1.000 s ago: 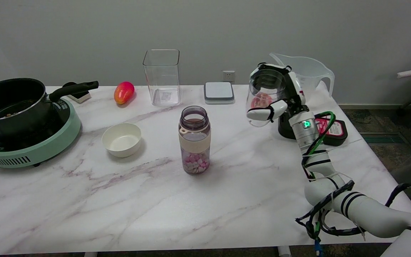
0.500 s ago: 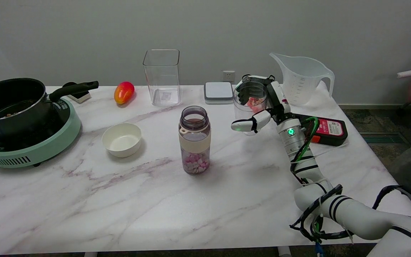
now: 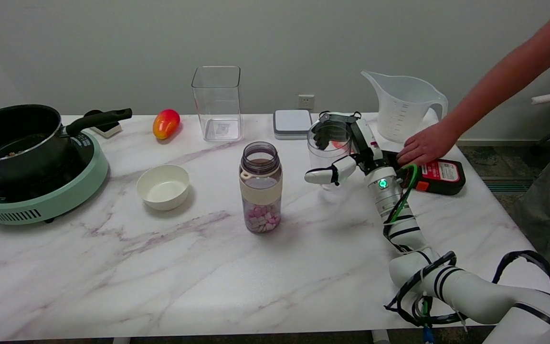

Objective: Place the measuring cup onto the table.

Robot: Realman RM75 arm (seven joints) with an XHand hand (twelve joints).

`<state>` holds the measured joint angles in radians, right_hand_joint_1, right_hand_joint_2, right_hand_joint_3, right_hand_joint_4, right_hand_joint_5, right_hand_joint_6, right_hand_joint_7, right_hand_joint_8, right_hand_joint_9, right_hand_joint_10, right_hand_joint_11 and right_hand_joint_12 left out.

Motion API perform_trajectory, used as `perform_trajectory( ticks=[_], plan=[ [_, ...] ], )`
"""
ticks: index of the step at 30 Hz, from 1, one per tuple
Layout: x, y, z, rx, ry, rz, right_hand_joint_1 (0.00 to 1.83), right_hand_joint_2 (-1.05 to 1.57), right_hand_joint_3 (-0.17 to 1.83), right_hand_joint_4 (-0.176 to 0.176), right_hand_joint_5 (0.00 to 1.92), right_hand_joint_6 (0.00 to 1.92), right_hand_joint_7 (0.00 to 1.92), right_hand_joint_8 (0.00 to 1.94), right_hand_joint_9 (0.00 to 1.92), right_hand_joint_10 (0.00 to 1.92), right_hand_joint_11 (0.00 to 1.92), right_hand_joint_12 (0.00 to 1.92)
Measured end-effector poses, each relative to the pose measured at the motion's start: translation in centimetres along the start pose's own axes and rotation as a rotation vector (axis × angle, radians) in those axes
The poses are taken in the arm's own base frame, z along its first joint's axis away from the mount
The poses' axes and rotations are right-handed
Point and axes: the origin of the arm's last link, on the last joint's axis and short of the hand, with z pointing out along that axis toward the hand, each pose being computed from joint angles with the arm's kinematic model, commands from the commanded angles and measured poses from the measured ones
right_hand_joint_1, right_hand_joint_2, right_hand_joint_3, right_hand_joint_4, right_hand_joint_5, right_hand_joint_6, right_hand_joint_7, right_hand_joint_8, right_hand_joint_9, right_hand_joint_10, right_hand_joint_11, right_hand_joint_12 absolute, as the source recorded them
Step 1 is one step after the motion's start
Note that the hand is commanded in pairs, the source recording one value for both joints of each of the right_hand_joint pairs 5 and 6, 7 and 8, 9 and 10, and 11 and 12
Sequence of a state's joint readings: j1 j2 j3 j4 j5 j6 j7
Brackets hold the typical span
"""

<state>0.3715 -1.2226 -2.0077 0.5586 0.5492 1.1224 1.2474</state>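
My right hand [image 3: 354,150] grips a clear measuring cup [image 3: 326,152], upright, right of the table's middle. Fingers wrap the cup's far side near the rim, and the thumb [image 3: 323,175] lies across its front. The cup's base is low, at or just above the marble table [image 3: 303,248]; I cannot tell whether it touches. Something pinkish-red shows through the cup's wall.
A person's hand [image 3: 423,147] rests on a black-and-red device [image 3: 442,176] just right of my hand. A large plastic jug [image 3: 404,107] stands behind it. A bottle of pink bits [image 3: 260,186], white bowl [image 3: 163,186], clear square container [image 3: 216,102], scale [image 3: 293,123], mango [image 3: 165,123] and pot on cooker [image 3: 22,148] lie leftward.
My right hand has carried the cup left and down, from tilted in the air to upright near the tabletop. A person's arm has reached in from the right onto the black-and-red device.
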Motion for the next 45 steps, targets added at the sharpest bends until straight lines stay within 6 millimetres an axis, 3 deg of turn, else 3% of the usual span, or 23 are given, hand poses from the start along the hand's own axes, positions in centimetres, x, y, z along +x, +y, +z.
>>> perform_trajectory(
  ticks=[24, 25, 28, 30, 33, 38, 45],
  plan=[
    [-0.4, 2.1, -1.4, -0.109, 0.014, 0.075, 1.30, 1.29, 0.63, 0.000, 1.72, 1.72, 1.69, 1.69, 1.57, 1.57, 1.35, 1.35],
    [-0.4, 2.1, -1.4, -0.110, 0.015, 0.076, 1.30, 1.24, 0.68, 0.000, 1.69, 1.69, 1.68, 1.68, 1.56, 1.56, 1.34, 1.34],
    [-0.4, 2.2, -1.4, -0.114, 0.017, 0.081, 1.36, 0.73, 1.16, 0.000, 1.33, 1.33, 1.58, 1.58, 1.49, 1.49, 1.25, 1.25],
    [-0.3, 2.3, -1.4, -0.116, 0.018, 0.084, 1.34, 0.39, 1.27, 0.000, 1.10, 1.10, 1.49, 1.49, 1.39, 1.39, 1.12, 1.12],
    [-0.3, 2.3, -1.5, -0.118, 0.019, 0.087, 1.30, -0.02, 1.13, 0.000, 0.72, 0.72, 1.25, 1.25, 1.14, 1.14, 0.87, 0.87],
    [-0.2, 2.4, -1.5, -0.121, 0.021, 0.091, 1.30, -0.20, 1.10, 0.000, 0.58, 0.58, 1.08, 1.08, 0.93, 0.93, 0.70, 0.70],
    [-0.1, 2.5, -1.5, -0.123, 0.023, 0.094, 1.30, -0.32, 1.15, 0.000, 0.49, 0.49, 0.98, 0.98, 0.78, 0.78, 0.60, 0.60]
  ],
)
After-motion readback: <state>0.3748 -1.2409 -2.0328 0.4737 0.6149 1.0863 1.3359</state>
